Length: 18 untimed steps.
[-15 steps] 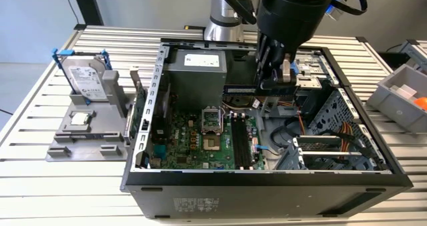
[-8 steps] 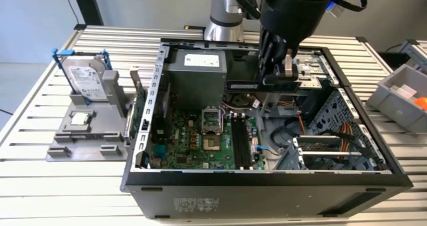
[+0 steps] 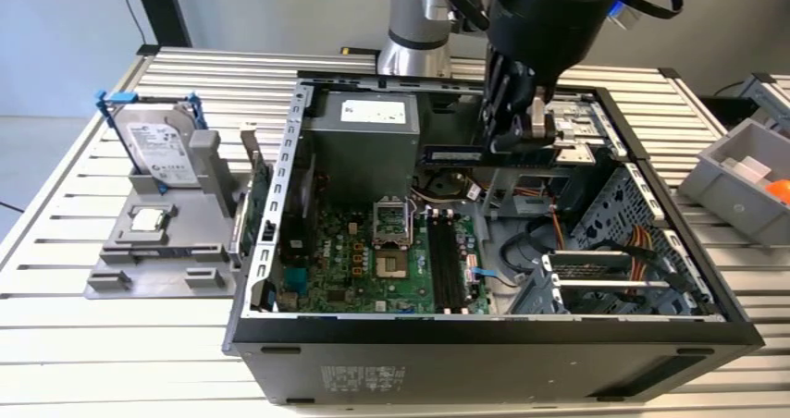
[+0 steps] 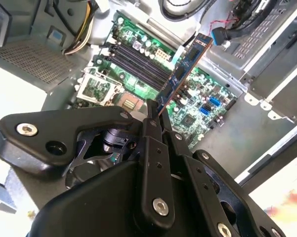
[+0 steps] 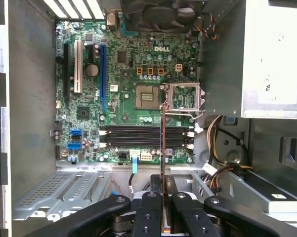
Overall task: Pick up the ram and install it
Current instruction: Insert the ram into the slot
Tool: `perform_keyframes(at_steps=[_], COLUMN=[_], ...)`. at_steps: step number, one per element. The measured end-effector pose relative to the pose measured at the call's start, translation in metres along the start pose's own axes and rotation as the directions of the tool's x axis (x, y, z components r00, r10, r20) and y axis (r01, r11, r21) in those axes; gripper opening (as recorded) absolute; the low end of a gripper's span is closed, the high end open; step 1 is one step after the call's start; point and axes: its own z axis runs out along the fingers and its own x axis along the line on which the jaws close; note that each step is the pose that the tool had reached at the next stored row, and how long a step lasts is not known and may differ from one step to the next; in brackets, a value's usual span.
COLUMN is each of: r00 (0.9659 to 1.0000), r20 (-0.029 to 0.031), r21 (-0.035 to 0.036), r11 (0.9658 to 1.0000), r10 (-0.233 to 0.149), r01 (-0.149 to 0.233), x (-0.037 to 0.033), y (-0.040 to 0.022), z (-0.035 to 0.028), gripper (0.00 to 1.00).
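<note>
Ram pinched in tool, jutting from its tip, above motherboard slots.

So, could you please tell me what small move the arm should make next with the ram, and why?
Probably turn the wrist to bring the ram in line with the slots. The gripper is shut on it above the board, and in the first wrist view its edge seems to cross the slots rather than run along them.
</note>
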Motion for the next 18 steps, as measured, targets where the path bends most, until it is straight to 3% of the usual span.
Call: perform_keyframes(at_steps=[6, 7, 18], r00=[0.9995, 0.9991, 0.9991], r20=[-0.0001, 0.0003, 0.0000], r21=[0.0014, 0.0019, 0.0018], r11=[0.9995, 0.9991, 0.9991], r10=[0.032, 0.043, 0.043], r01=[-0.032, -0.043, -0.043], x=[-0.0021, -0.0075, -0.0079], y=[-0.0010, -0.0008, -0.0008], z=[0.0002, 0.0008, 0.0007], gripper=[0.00, 0.00, 0.00])
